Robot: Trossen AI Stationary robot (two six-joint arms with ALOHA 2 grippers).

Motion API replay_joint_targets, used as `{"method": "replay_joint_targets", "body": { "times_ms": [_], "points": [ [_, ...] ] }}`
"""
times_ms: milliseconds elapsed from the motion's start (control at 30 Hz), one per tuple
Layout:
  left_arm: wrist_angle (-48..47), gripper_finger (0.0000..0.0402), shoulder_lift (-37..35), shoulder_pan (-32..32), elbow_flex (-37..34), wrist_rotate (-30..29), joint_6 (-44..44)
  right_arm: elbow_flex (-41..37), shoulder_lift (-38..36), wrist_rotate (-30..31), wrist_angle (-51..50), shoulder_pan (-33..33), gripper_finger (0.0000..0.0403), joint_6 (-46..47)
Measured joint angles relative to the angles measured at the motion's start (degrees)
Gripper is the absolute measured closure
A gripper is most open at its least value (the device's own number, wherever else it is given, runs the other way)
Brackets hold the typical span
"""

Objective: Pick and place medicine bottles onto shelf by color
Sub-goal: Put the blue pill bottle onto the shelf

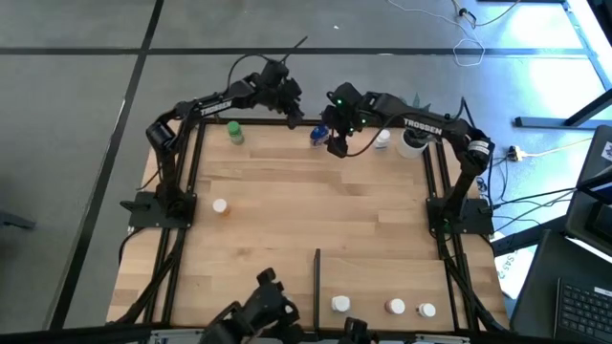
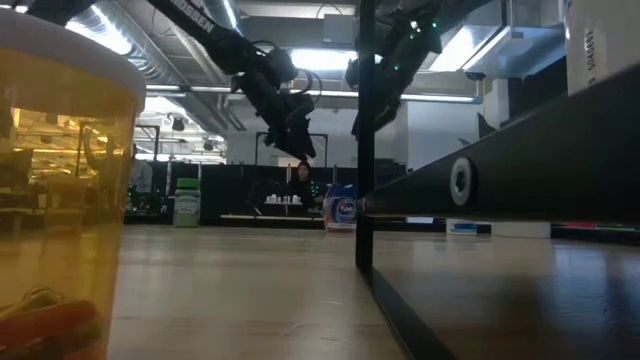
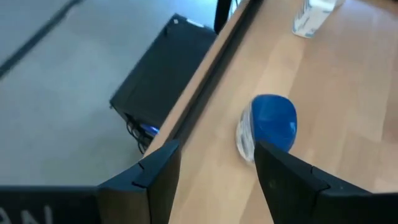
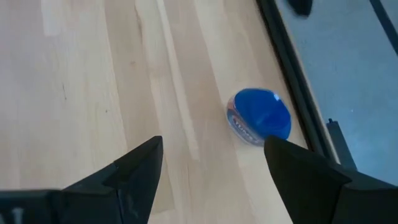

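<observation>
Both your hands are up at the far edge of the worktop [image 1: 316, 205], closing in on the blue bottle [image 1: 318, 136] from either side. Your right hand [image 1: 337, 145] hangs just beside it, fingers spread wide and holding nothing; its wrist view shows the blue cap [image 4: 261, 115] sitting ahead between the two fingers [image 4: 134, 168], clear of both. Your left hand [image 1: 295, 113] hovers near the far rail, just on the bottle's other side, fingers parted too and empty, with the blue bottle [image 3: 268, 126] standing upright close to one fingertip.

The green bottle [image 1: 233, 131] stands toward the far left corner. A white-capped bottle [image 1: 220, 206] sits alone near the left edge. Another white one [image 1: 383, 139] stands by the far edge, right of the blue. Along the near edge, right of the black divider [image 1: 316, 282], three bottles [image 1: 340, 305] stand in a row. From the low view, the blue bottle [image 2: 341, 210] stands upright below both hands.
</observation>
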Motion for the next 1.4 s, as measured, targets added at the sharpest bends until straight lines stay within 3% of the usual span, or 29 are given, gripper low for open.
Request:
{"method": "replay_joint_targets", "body": {
  "times_ms": [267,1400],
  "points": [
    [-6.9,0.0204,5.7,-1.5,7.8,-0.6,-0.1,4.2,0.0,0.0,-2.7,0.0,0.0121,2.2],
    [-3.1,0.0204,11.9,-0.7,8.2,-2.6,1.5,4.6,0.0,0.0,-3.6,0.0,0.0121,0.4]
  ]
}}
